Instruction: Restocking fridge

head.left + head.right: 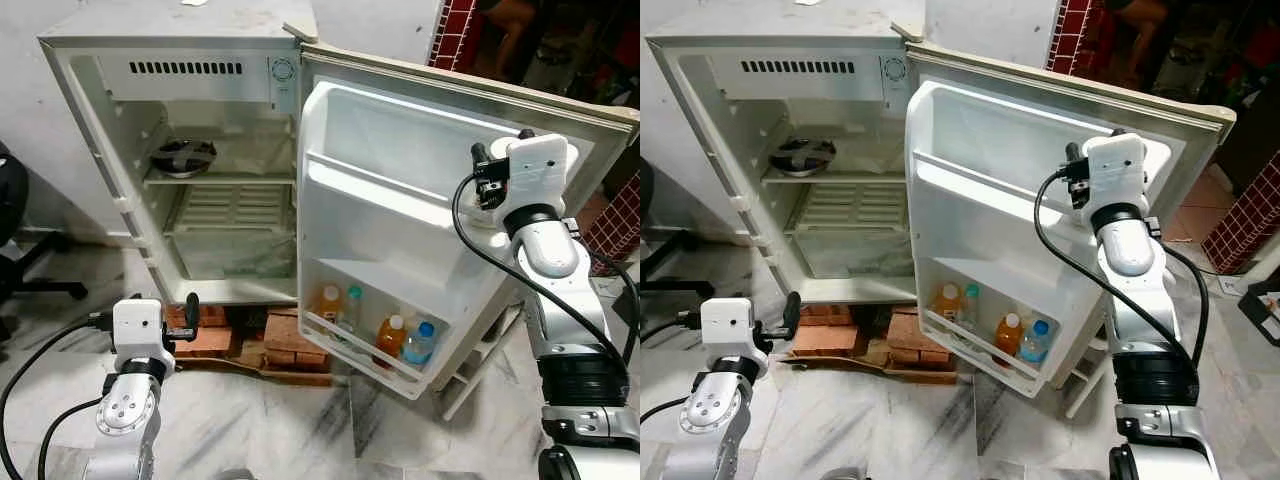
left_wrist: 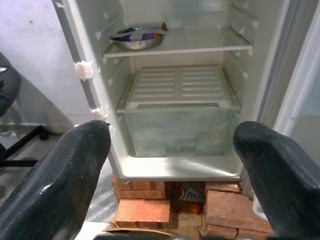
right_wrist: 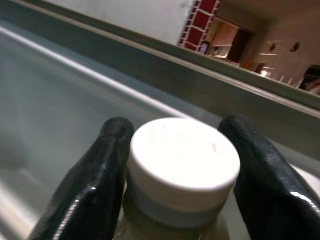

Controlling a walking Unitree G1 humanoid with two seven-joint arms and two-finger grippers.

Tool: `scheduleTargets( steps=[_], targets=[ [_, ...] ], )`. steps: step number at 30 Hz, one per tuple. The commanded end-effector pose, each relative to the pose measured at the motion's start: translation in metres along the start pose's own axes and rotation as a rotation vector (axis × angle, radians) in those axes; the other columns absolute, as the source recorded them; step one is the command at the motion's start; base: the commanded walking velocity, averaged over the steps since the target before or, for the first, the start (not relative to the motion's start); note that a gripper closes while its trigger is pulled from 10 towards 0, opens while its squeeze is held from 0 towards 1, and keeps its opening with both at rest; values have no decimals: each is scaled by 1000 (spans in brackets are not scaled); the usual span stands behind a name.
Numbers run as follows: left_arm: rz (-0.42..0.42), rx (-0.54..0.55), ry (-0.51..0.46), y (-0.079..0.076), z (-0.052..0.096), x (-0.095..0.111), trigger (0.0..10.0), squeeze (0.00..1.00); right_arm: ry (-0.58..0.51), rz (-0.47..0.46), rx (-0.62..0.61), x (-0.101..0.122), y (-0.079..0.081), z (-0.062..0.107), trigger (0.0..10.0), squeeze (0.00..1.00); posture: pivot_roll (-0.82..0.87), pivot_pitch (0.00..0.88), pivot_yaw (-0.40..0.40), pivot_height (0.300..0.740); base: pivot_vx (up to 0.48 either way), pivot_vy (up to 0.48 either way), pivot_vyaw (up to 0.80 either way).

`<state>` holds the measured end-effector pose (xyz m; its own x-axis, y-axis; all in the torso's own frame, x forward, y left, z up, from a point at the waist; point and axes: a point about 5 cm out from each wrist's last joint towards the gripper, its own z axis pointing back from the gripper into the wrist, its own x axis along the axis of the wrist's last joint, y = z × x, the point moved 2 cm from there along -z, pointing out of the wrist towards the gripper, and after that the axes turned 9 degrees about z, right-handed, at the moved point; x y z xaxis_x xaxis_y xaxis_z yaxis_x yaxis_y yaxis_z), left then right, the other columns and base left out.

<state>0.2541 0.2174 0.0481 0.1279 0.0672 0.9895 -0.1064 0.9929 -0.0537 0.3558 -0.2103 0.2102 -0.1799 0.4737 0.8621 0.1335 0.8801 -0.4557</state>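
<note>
The small white fridge (image 1: pixel 120 110) stands open, its door (image 1: pixel 400 190) swung out to the right. My right gripper (image 3: pixel 176 172) is up at the door's upper shelf, shut on a white-capped bottle (image 3: pixel 184 155) just below its cap. The door's bottom rack holds an orange juice bottle (image 1: pixel 329 300), a green-capped bottle (image 1: pixel 352 305), a second orange bottle (image 1: pixel 390 338) and a blue-capped bottle (image 1: pixel 419 343). A steel bowl (image 2: pixel 137 37) sits on the fridge's top shelf. My left gripper (image 2: pixel 172 137) hangs low in front of the cabinet, open with nothing between its fingers.
Red bricks (image 1: pixel 285 340) prop up the fridge on the marble floor. A clear crisper drawer (image 2: pixel 180 130) fills the bottom of the cabinet. A black office chair (image 1: pixel 20 230) stands at the left. A red tiled wall (image 1: pixel 455 30) is behind the door.
</note>
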Motion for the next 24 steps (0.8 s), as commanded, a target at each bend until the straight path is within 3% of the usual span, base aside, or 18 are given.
scheduleTargets(
  steps=[1,16,20,23,24],
  targets=[
    [-3,-11,1,-3,-2,1,10000,0,-16,-4,-23,5,-6,-3,10000,1000,55,0,-44,740,0,0,0],
    [-20,6,29,-6,-5,-5,10000,0,-377,34,-271,72,-60,-9,10000,1000,45,0,-41,740,0,0,0],
    [-31,10,28,-7,-6,-5,10000,0,-370,67,-339,69,-71,-6,10000,1000,48,0,-42,740,0,0,0],
    [-38,14,36,-6,-5,-6,10000,0,-260,69,-410,42,-86,1,10000,1000,45,0,-38,740,0,-94,0],
    [-38,14,39,-6,-5,-7,10000,0,-229,63,-422,33,-90,3,10000,957,45,0,-38,740,0,-281,0]
  ],
)
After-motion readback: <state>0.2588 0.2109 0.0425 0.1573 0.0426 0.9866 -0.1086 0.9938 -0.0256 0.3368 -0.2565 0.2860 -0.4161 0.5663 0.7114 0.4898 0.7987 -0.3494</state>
